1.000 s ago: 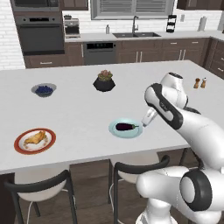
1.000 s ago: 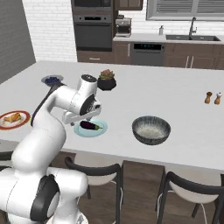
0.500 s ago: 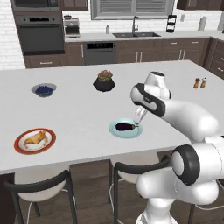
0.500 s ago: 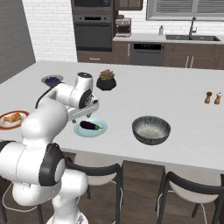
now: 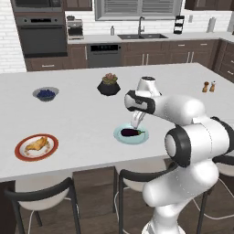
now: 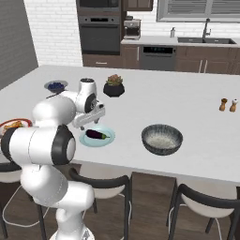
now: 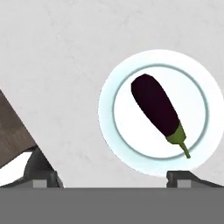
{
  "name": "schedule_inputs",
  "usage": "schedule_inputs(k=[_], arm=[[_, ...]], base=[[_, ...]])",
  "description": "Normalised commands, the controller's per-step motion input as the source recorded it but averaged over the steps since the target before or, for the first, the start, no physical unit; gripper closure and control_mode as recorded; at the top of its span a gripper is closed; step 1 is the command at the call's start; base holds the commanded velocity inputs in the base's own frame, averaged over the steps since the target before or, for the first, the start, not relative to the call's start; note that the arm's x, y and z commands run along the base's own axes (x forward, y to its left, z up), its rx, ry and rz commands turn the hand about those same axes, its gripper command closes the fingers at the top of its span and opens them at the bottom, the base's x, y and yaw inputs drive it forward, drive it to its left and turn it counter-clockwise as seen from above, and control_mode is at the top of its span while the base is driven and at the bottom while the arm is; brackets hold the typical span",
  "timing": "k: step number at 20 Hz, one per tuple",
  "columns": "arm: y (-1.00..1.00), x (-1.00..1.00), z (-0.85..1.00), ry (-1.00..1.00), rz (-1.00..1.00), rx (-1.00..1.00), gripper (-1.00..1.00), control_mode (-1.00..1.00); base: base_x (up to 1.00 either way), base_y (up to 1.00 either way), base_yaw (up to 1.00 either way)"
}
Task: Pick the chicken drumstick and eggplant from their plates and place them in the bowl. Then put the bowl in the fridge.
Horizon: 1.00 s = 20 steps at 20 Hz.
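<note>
Gripper (image 7: pixel 111 177) poised over the small glossy dark-purple eggplant (image 7: pixel 155 109), jaws spread wide and holding nothing.

The eggplant lies on the plain pale blue-green round plate (image 5: pixel 118 135) at the near edge of the white counter (image 5: pixel 82 114), stem toward one fingertip in the hand view. To grasp it well, I judge the hand should shift until the fruit's thick middle sits between the fingers (image 7: pixel 43 177), turn to close across its width, then descend before closing. The wide dark grey bowl (image 6: pixel 162 138) waits nearby.

You get even, bright, diffuse rendered light, some glare whitening the plate in the hand view. No visible shadows under the plate (image 5: pixel 131 135) and bowl (image 6: pixel 161 138). Base views slightly soft; hand view sharper.
</note>
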Motion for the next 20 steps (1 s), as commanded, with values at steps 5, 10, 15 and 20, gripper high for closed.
schedule_inputs(k=[5,10,15,20], arm=[[0.06,0.34,-0.54,0.01,0.1,-0.03,-1.0,-1.0],[0.13,0.29,-0.53,0.01,0.04,-0.03,-1.0,-1.0],[0.01,0.31,-0.43,0.0,0.05,0.0,-1.0,-1.0],[0.0,0.32,-0.29,0.0,0.04,0.0,-1.0,-1.0]], base=[[0.0,0.0,0.0],[0.0,0.0,0.0],[0.0,0.0,0.0],[0.0,0.0,0.0]])
